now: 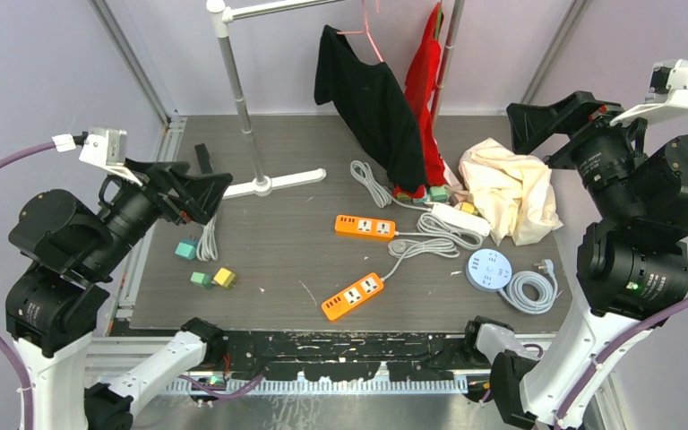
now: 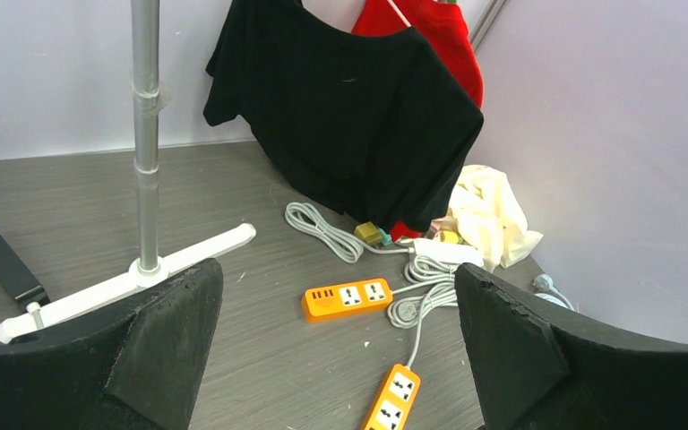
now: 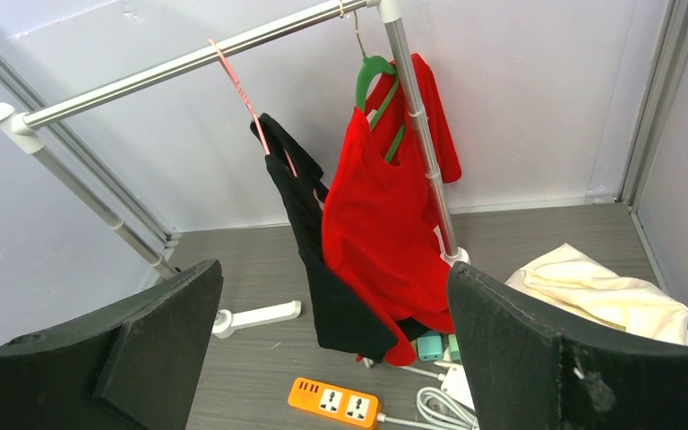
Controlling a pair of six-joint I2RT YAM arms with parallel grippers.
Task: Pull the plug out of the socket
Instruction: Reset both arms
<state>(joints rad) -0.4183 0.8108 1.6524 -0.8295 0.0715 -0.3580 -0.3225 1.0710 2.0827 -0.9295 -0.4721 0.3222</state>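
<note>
Both grippers are released, holding nothing: the left gripper is well left of the upper orange power strip and the right gripper well right of it. A pale cable lies on the bench, running from that strip's right end.

Likely lab: aluminium-framed, plain-walled bench

Both arms are built alike: the left arm and right arm have chunky black round joints on white lower links. A small white camera sits on each wrist, fed by a purple cable. The fingers are broad, matte black, rough-faced. A green light glows on the right arm.
</note>
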